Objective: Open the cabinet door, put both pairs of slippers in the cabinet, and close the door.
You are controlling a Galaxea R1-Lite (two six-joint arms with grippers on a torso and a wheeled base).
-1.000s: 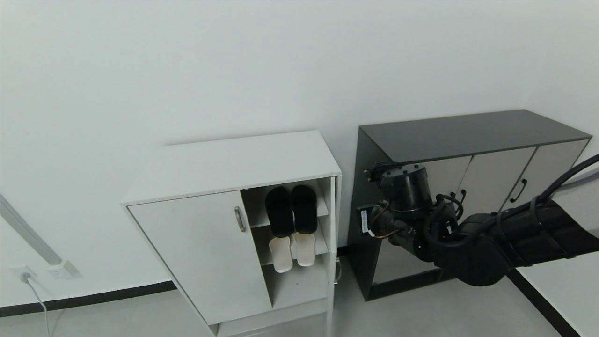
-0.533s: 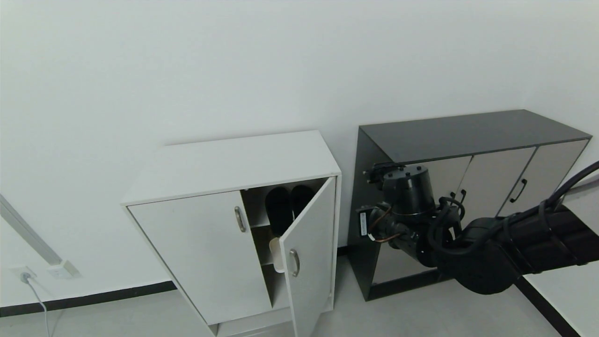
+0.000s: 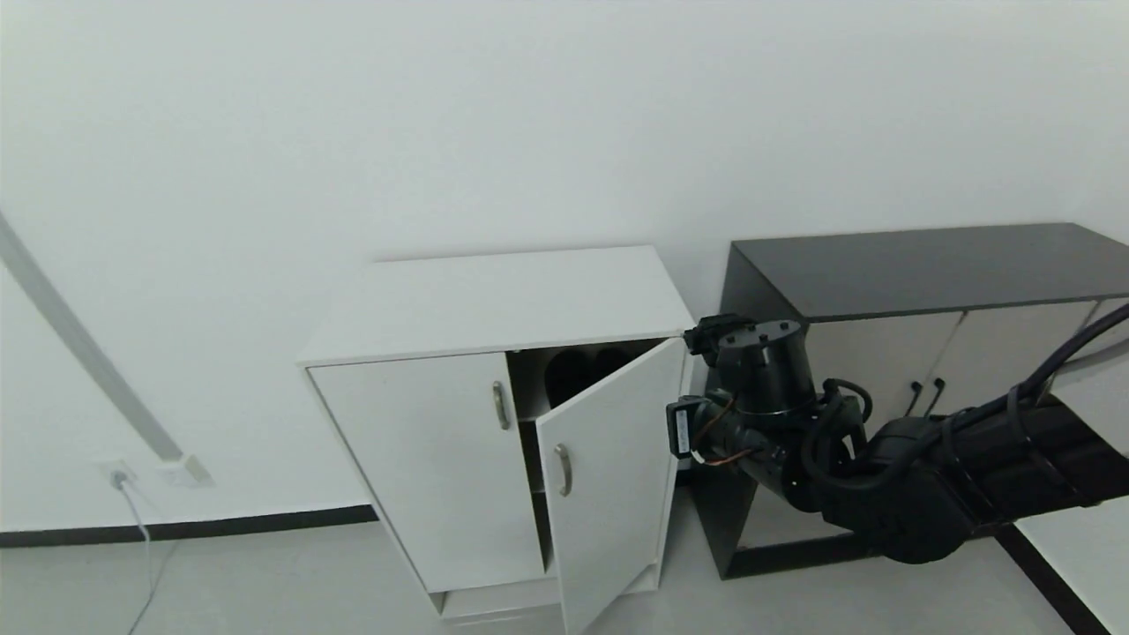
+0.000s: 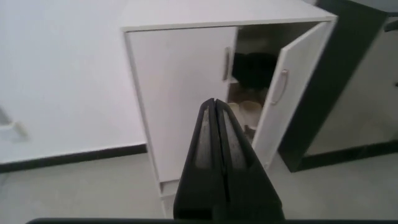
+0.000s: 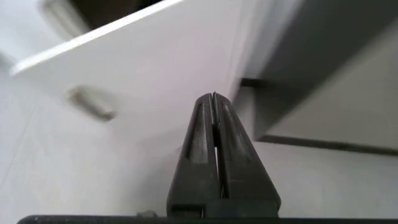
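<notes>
The door (image 3: 609, 459) ajar, slippers (image 3: 573, 375) inside the cabinet (image 3: 503, 300); right pincer (image 5: 214, 97) near it, left pincer (image 4: 213, 102) farther, both closed, empty.

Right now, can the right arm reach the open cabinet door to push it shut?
Probably yes. The right gripper, shut, points at the outer face of the door near its hinged edge, with nothing visible between them.

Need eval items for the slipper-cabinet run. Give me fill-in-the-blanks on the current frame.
1. On the white cabinet, the right door stands ajar and the ___ door is fully closed.
2. The upper pair of slippers is ___ in colour.
3. The left gripper and the right gripper both have their jaws ___, holding nothing.
Missing words: left; black; shut.
</notes>
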